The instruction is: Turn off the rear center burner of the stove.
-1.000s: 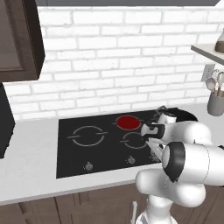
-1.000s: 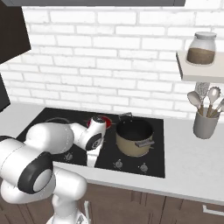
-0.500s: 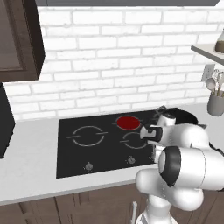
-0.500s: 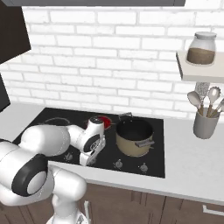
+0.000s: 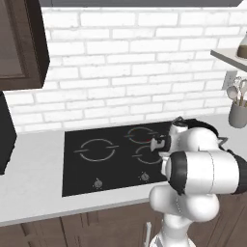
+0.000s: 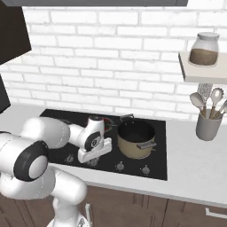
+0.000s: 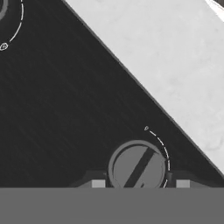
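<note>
**Fingers set either side of a stove knob**

In the hand view the gripper has its two fingertips spread just wider than one round silver knob, one tip on each side; whether they press it cannot be told; the knob's slot lies slanted.

Four knobs show along the front edge in the right base view, two in the left base view; the stove is a black glass top sunk in a pale grey counter. The rear center burner shows as a thin grey ring with a small trace of red at its near edge. Behind runs a white brick wall.

One tan pot stands on the stove's right side, dark inside; one grey holder keeps utensils; one glass jar of brown contents sits on a shelf.
</note>
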You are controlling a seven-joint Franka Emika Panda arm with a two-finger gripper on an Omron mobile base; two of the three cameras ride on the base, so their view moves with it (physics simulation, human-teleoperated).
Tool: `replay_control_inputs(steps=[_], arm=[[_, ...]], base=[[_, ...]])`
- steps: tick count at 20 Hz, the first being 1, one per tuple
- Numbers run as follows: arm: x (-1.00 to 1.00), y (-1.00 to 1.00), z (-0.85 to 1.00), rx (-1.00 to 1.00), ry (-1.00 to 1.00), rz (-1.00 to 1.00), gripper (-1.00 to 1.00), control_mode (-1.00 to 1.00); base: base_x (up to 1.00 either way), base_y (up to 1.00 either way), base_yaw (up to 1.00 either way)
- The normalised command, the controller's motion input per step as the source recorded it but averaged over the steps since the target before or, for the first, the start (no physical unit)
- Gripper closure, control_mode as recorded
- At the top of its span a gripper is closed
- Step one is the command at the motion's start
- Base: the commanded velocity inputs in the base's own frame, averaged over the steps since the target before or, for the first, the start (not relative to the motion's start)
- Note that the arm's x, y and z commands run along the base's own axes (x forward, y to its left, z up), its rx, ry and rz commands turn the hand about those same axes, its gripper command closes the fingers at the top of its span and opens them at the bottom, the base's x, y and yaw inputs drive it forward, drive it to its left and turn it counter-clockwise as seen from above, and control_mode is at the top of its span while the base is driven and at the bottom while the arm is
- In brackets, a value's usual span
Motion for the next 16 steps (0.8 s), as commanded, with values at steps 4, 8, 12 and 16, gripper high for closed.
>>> replay_control_inputs(steps=[4,8,12,16], arm=[[0.01,-0.02,0.0,0.06,0.29,-0.73,1.0,-1.0],[0.0,-0.12,0.0,0.06,0.2,-0.8,1.0,-1.0],[-0.04,-0.24,-0.01,0.04,0.13,-0.73,1.0,-1.0],[0.0,0.0,0.0,0.01,0.0,-0.02,1.0,-1.0]], base=[[0.0,0.0,0.0],[0.0,0.0,0.0],[0.0,0.0,0.0],[0.0,0.0,0.0]])
